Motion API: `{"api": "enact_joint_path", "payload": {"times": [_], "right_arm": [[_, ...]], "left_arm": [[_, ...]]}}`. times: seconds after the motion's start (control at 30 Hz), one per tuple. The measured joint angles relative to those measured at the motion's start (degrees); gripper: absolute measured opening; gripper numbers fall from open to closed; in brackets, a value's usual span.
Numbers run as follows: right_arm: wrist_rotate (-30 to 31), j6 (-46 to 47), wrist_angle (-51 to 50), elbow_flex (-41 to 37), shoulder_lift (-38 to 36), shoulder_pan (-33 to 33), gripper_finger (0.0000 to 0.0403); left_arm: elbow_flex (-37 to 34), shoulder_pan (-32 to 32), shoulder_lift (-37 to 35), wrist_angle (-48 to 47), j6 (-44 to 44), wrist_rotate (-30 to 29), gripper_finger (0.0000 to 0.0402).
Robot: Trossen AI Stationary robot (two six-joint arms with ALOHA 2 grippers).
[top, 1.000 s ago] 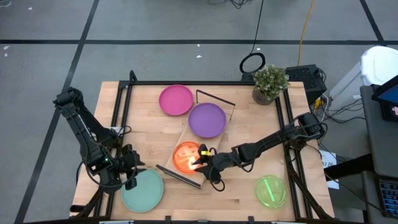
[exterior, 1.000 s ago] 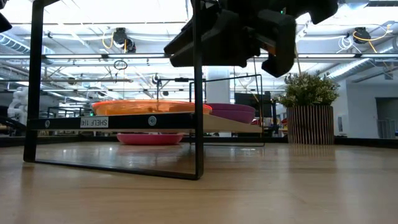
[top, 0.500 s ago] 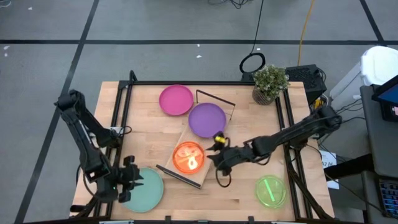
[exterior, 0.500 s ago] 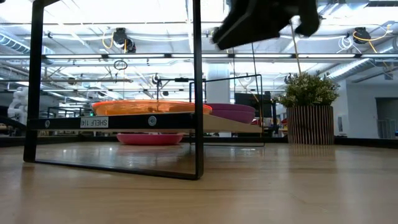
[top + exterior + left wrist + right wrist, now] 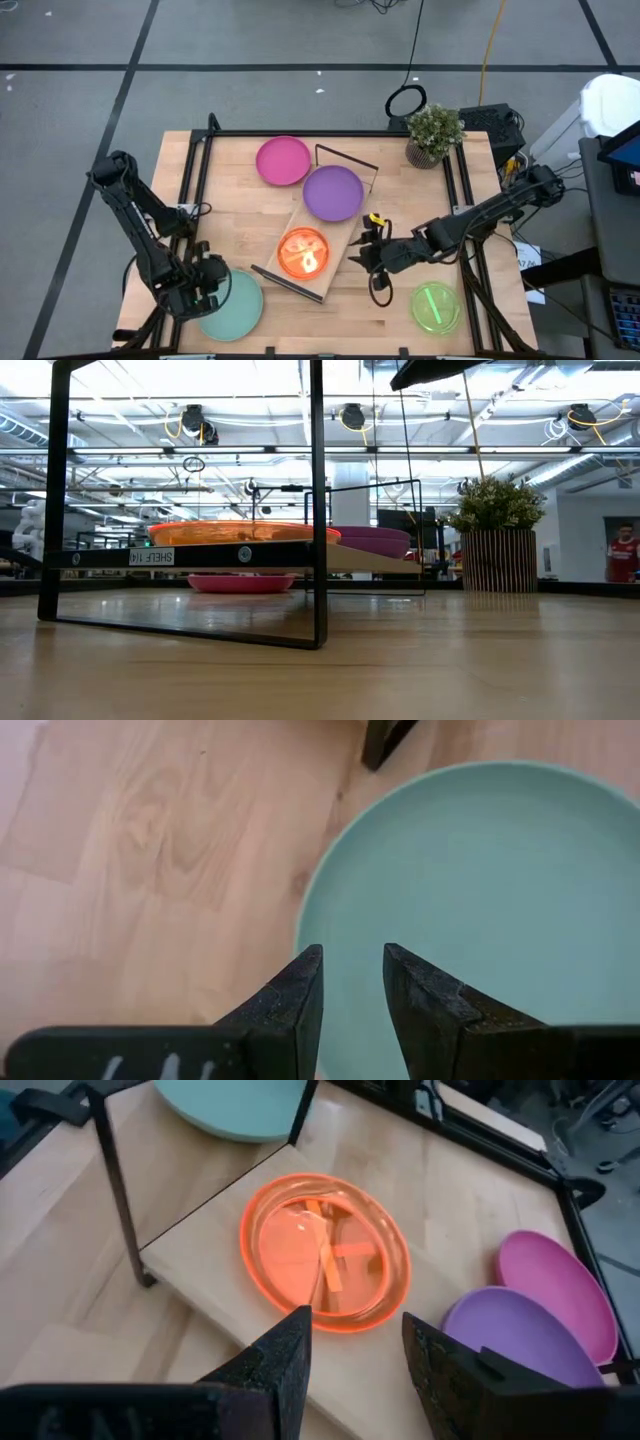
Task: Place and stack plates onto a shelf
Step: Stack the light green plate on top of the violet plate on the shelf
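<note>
The left gripper (image 5: pixel 205 290) hangs at the near left corner of the desk (image 5: pixel 232 200), over the left rim of the mint green plate (image 5: pixel 230 305). In the left wrist view its 2 fingers (image 5: pixel 290 1010) stand slightly parted above that plate's (image 5: pixel 470 890) edge with nothing between them, and I cannot tell whether they touch it. The mint green plate lies flat on the desk, just off the near end of the shelf (image 5: pixel 325 235).

The right gripper (image 5: pixel 372 252) hovers just right of the shelf's near half, jaws spread and empty; its wrist view looks down past both fingers (image 5: pixel 280 1355) at the orange plate (image 5: pixel 325 1250). Near the desk's near right corner lies the lime green plate (image 5: pixel 436 306), well apart from the shelf.

The shelf runs diagonally from the near middle of the desk toward its far edge. The orange plate (image 5: pixel 303 252) sits on the shelf's near end and the purple plate (image 5: pixel 333 192) on its far end, the 2 apart. The magenta plate (image 5: pixel 283 160) lies on the desk beside the shelf's far end, close to the purple one. A potted plant (image 5: pixel 434 132) stands at the far right corner.
</note>
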Motion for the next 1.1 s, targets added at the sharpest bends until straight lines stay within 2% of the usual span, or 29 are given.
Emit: {"api": "enact_joint_path", "payload": {"times": [0.13, 0.3, 0.43, 0.57, 0.83, 1.1], "right_arm": [[0.04, 0.00, -0.28, 0.00, 0.04, 0.82, 0.0141], [0.09, 0.38, -0.35, 0.00, 0.02, 0.95, 0.0141], [0.11, 0.37, -0.46, 0.00, 0.02, 1.25, 0.0141], [0.09, 0.27, -0.48, 0.00, 0.02, 1.78, 0.0141], [0.09, 0.23, -0.63, 0.00, 0.02, 1.73, 0.0141], [0.09, -0.03, -0.70, 0.00, 0.02, 1.73, 0.0141]], "left_arm": [[0.00, 1.76, 0.00, -1.07, 2.60, 0.18, 0.0125], [-2.07, 4.05, 0.00, 0.05, 4.19, 0.36, 0.0173], [-4.90, 4.46, 0.00, 1.27, 5.06, 2.69, 0.0213], [-7.06, 4.46, 0.00, 4.96, 6.38, 2.86, 0.0229], [-11.77, 6.67, 0.00, 8.13, 6.34, 5.85, 0.0216], [-15.93, 8.93, 0.00, 18.37, 10.22, 11.65, 0.0116]]}}
